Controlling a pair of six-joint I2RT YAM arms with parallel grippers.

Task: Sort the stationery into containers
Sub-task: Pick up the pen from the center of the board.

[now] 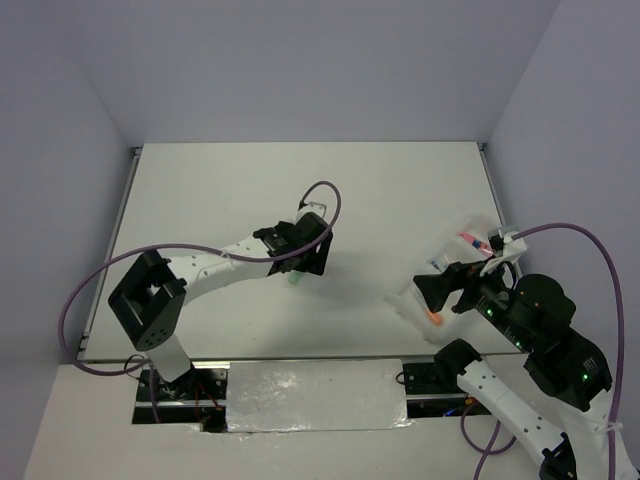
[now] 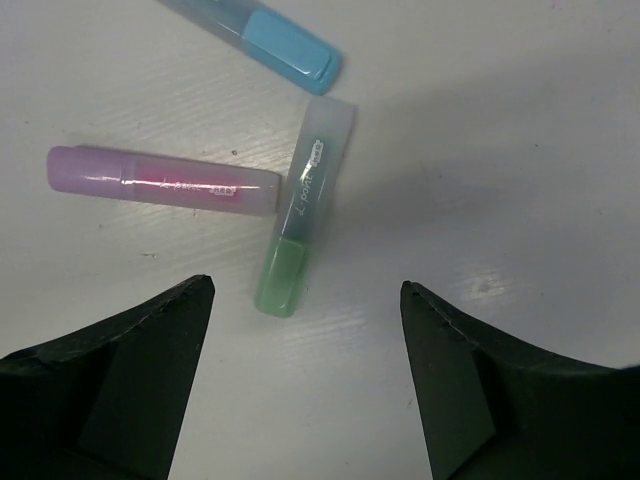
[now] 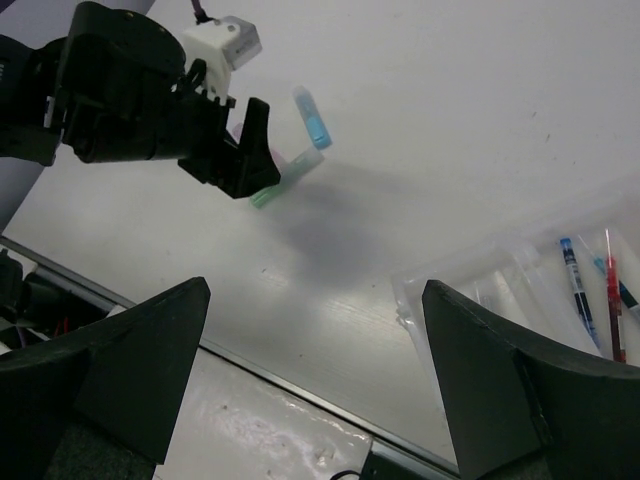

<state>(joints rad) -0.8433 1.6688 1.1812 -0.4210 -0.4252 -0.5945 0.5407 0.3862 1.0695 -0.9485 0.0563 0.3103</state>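
Green highlighter [image 2: 308, 205] is found on the counter [image 2: 500, 150], mid-frame in the left wrist view, framed by the opened, empty left end effector [image 2: 305, 290], presumably for gripping; the right end effector [image 3: 315, 290] is likewise opened.

Left gripper [image 1: 303, 268] low over a green highlighter [image 1: 296, 284], right gripper [image 1: 428, 292] above the translucent tray [image 1: 408, 302]

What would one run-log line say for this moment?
left gripper: open above green highlighter | purple highlighter, blue highlighter: on table | right gripper: open, empty | tray: red pen, blue pen inside
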